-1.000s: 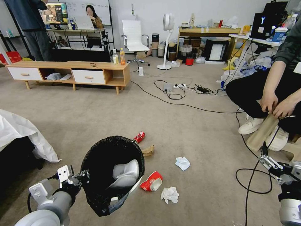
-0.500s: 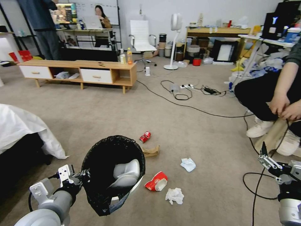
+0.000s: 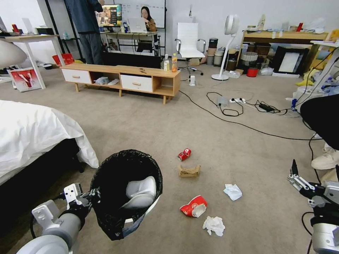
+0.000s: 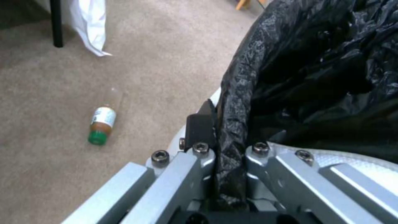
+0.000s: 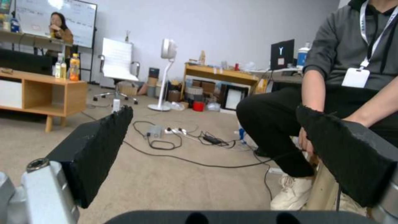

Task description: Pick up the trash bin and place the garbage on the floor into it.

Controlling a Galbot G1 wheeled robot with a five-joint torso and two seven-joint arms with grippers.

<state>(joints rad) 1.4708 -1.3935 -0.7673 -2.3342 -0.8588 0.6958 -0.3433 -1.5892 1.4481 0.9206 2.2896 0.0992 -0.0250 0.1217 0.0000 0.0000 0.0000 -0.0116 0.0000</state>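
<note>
Head view: the left gripper (image 3: 92,198) holds the trash bin (image 3: 126,192) aloft by its rim over the floor (image 3: 148,130), near the bed's corner; the can (image 3: 184,154), brown paper (image 3: 189,171), wrapper (image 3: 193,206) and tissues (image 3: 214,225) lie scattered beyond, and cables (image 3: 247,127) could snag the base. Left wrist view: fingers pinch mostly slippery bag (the bin could slide out); a small bottle (image 4: 101,125) lies below. Right wrist view: the right gripper (image 5: 219,146) hangs wide open and empty, a seated person close ahead.
</note>
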